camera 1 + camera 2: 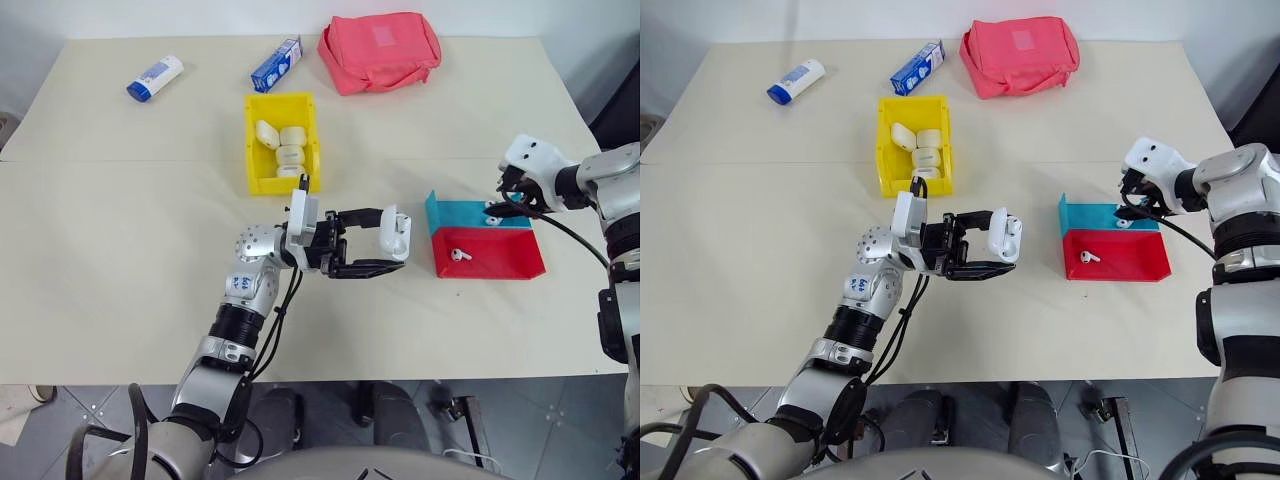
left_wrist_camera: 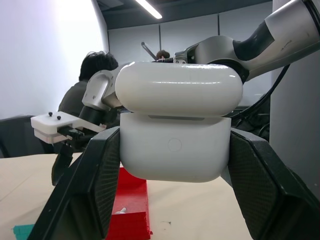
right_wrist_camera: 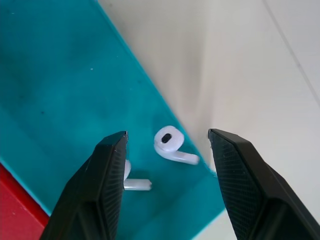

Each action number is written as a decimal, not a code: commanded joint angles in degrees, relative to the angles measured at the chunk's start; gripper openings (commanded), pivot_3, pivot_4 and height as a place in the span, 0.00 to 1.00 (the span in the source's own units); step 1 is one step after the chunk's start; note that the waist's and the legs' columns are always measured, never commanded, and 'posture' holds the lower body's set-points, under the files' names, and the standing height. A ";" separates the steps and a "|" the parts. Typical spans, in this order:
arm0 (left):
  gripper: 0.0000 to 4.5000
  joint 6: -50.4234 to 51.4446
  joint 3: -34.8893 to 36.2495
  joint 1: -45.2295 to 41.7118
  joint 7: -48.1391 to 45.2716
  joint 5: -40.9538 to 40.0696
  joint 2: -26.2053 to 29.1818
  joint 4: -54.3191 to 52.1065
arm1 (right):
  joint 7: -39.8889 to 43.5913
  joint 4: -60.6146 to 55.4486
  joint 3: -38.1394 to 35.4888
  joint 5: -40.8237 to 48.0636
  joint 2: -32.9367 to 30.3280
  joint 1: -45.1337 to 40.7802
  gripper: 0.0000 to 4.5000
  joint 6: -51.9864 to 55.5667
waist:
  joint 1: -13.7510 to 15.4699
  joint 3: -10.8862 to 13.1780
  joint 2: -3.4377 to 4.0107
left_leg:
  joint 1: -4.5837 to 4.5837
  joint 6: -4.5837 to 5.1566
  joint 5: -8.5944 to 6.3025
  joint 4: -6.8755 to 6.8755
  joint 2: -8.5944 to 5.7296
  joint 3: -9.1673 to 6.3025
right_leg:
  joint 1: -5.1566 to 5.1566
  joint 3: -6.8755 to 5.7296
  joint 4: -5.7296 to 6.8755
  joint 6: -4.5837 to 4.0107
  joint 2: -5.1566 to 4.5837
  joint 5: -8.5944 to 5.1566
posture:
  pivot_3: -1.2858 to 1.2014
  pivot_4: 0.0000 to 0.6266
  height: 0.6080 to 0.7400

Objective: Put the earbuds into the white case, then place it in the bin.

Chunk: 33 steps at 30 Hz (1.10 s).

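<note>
Holding the case (image 1: 395, 233) clenched in my left gripper (image 1: 372, 243) above the table, lid up, I hang my right gripper (image 3: 167, 150) open over two earbuds (image 3: 169, 145) in the teal tray (image 1: 460, 214) — they lie close, so a finger (image 3: 100, 185) may knock one away.

We see the white case (image 2: 177, 125) as glossy smooth plastic, gripped by matt black textured fingers (image 2: 95, 190). The earbuds (image 3: 171, 145) shine too, lying in a smooth teal plastic tray (image 3: 60, 90). Far off, a pink cloth pouch (image 1: 380, 50).
</note>
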 commanded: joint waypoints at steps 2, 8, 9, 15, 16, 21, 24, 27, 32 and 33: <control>0.62 0.32 0.00 0.44 0.77 -0.94 0.30 -2.94 | 0.06 0.04 -1.29 -0.30 -0.95 -1.94 0.59 -0.83 | -0.08 0.00 0.01 | 0.01 0.00 0.00 0.00 0.01 0.01 | 0.00 0.00 0.00 0.00 0.00 0.00 | 0.52 0.24 1.00; 0.62 0.61 0.05 0.77 1.23 -0.97 0.79 -3.32 | 5.34 -7.17 -2.45 0.93 -3.33 0.55 0.59 0.35 | -0.04 0.00 0.02 | 0.02 -0.01 0.00 0.00 0.00 0.01 | 0.00 0.01 0.01 0.00 0.01 0.00 | 0.52 0.24 1.00; 0.62 0.66 0.05 0.77 1.33 -1.03 0.81 -3.34 | 6.15 -8.69 -2.46 1.05 -3.79 1.55 0.59 0.66 | 0.05 0.00 0.02 | 0.02 -0.01 0.00 0.00 0.00 0.02 | 0.01 0.01 0.02 0.00 0.01 0.00 | 0.52 0.24 1.00; 0.62 0.66 -0.16 0.44 1.74 -1.02 0.39 -2.92 | 6.62 -14.27 -2.78 0.94 -5.99 6.99 0.59 2.03 | 0.08 0.00 0.03 | 0.04 -0.01 0.00 0.05 -0.02 -0.01 | 0.07 0.01 0.01 0.01 0.01 0.00 | 0.52 0.24 1.00; 0.62 0.66 -0.20 0.40 1.74 -1.02 0.34 -2.89 | 6.31 -14.40 -2.55 0.53 -6.24 7.44 0.59 1.68 | 0.08 0.00 0.03 | 0.05 -0.01 0.00 0.04 -0.01 0.00 | 0.07 0.01 0.01 0.01 0.00 0.00 | 0.52 0.24 1.00; 0.62 0.72 -0.23 0.61 1.65 -1.10 0.52 -3.16 | 5.22 -13.60 -1.98 -0.66 -6.23 7.39 0.59 0.58 | -0.02 0.00 0.03 | 0.08 -0.02 -0.01 0.04 0.00 0.04 | 0.07 0.01 0.02 0.01 0.01 0.00 | 0.52 0.24 1.00; 0.62 0.74 -0.22 0.69 1.82 -1.06 0.59 -3.35 | 4.63 -12.74 -1.85 -1.06 -5.84 6.70 0.59 0.24 | 0.05 0.00 0.03 | 0.07 -0.02 0.00 0.05 0.00 0.03 | 0.07 0.02 0.02 0.01 0.01 0.00 | 0.52 0.24 1.00; 0.62 0.80 -0.16 0.84 1.99 -1.08 0.74 -3.61 | 4.47 -12.88 -1.93 -1.23 -5.70 6.20 0.59 -0.12 | 0.04 0.00 0.03 | 0.07 -0.02 0.00 0.05 -0.01 0.04 | 0.07 0.03 0.02 0.01 0.01 0.00 | 0.52 0.24 1.00; 0.62 0.87 -0.15 1.09 2.21 -0.98 0.79 -3.92 | 4.49 -13.43 -1.84 -1.54 -5.80 6.10 0.59 -0.71 | 0.05 0.00 0.03 | 0.08 -0.02 0.00 0.05 -0.01 0.04 | 0.09 0.02 0.03 0.01 0.01 0.01 | 0.52 0.24 1.00; 0.62 0.87 -0.13 1.09 2.24 -0.98 0.81 -3.93 | 4.45 -13.70 -1.86 -1.65 -6.04 5.91 0.59 -0.80 | 0.05 0.00 0.03 | 0.09 -0.02 0.00 0.05 -0.01 0.04 | 0.10 0.02 0.03 0.01 0.01 0.00 | 0.52 0.24 1.00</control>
